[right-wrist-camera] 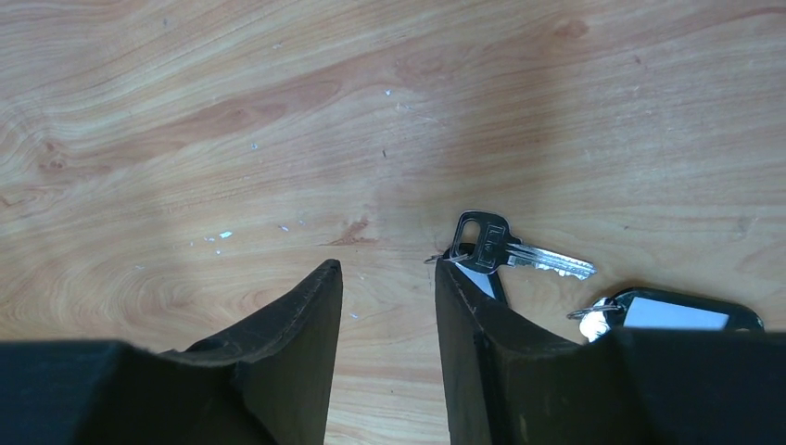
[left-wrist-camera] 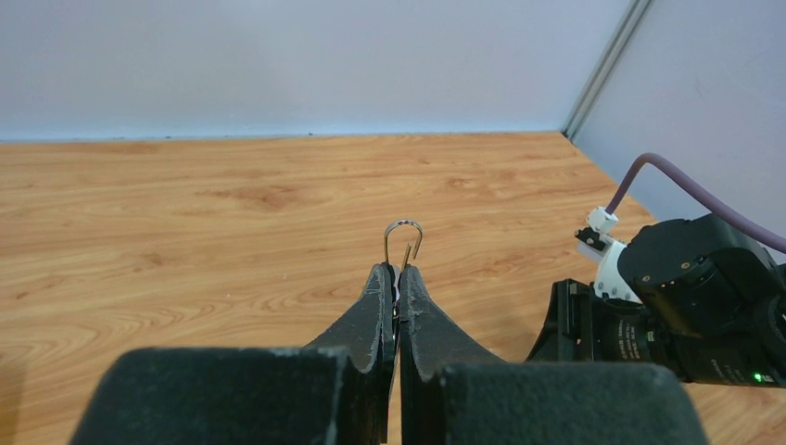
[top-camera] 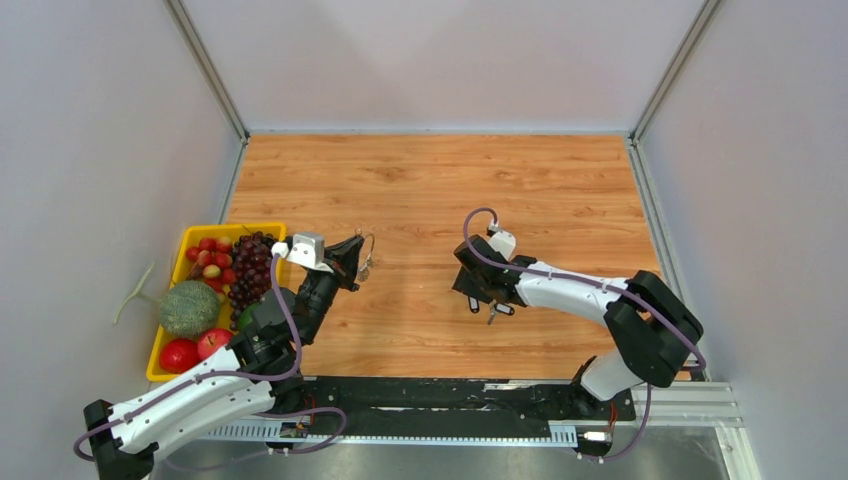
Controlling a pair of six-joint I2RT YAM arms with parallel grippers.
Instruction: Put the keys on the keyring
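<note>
My left gripper (top-camera: 352, 258) (left-wrist-camera: 396, 271) is shut on the keyring (left-wrist-camera: 404, 237), a thin silver wire ring whose open loop sticks up past the fingertips. It is held above the table, and in the top view the keyring (top-camera: 368, 256) has a small bit hanging from it. My right gripper (top-camera: 488, 303) (right-wrist-camera: 385, 273) is open and empty, low over the wood. One key (right-wrist-camera: 505, 247), with a dark head and a silver blade, lies touching the outside of the right finger (right-wrist-camera: 463, 306). A second key's black tag (right-wrist-camera: 672, 313) lies further right, half hidden. The keys (top-camera: 498, 312) show small in the top view.
A yellow tray (top-camera: 262, 229) with grapes, strawberries, a melon and red apples stands at the left edge, beside my left arm. Grey walls close the table on three sides. In the left wrist view my right arm (left-wrist-camera: 690, 306) is to the right.
</note>
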